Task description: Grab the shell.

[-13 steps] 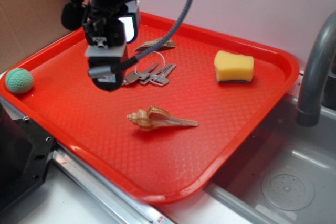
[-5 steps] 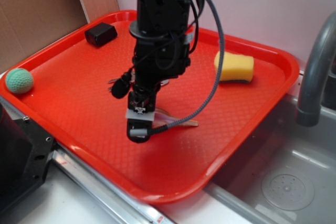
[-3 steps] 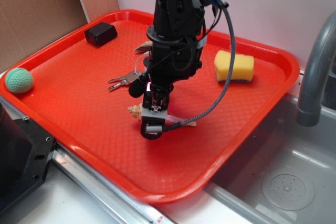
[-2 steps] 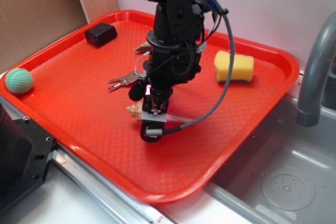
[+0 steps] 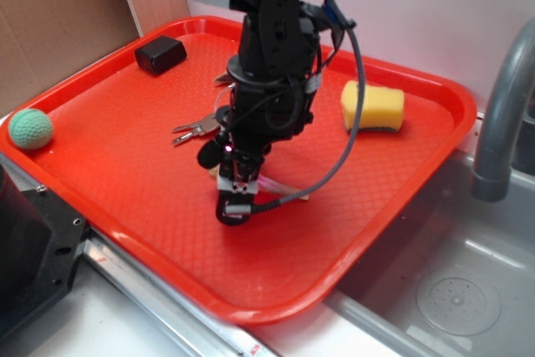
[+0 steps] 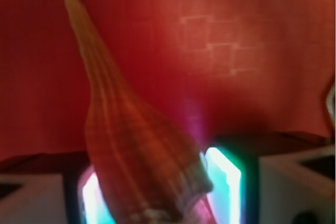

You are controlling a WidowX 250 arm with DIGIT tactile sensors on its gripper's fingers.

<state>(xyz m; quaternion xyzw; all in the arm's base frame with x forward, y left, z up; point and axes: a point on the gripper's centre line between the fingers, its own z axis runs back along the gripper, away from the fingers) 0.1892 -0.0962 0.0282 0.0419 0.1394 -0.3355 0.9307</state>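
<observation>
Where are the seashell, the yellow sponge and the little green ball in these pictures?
shell (image 6: 131, 150), wrist view, on its ribbed body.
sponge (image 5: 373, 104), exterior view, on its yellow top face.
green ball (image 5: 31, 129), exterior view, on its middle, at the tray's left edge.

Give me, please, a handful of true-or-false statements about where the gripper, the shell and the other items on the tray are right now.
1. The gripper is down over the shell. True.
2. The shell's pointed tail lies between the fingers. False: the wide end sits between them, while the tail points away.
3. The yellow sponge lies in the sink. False: it lies on the red tray.
4. The green ball sits by the tray's left edge. True.
5. The black box touches the keys. False: they lie apart.
</observation>
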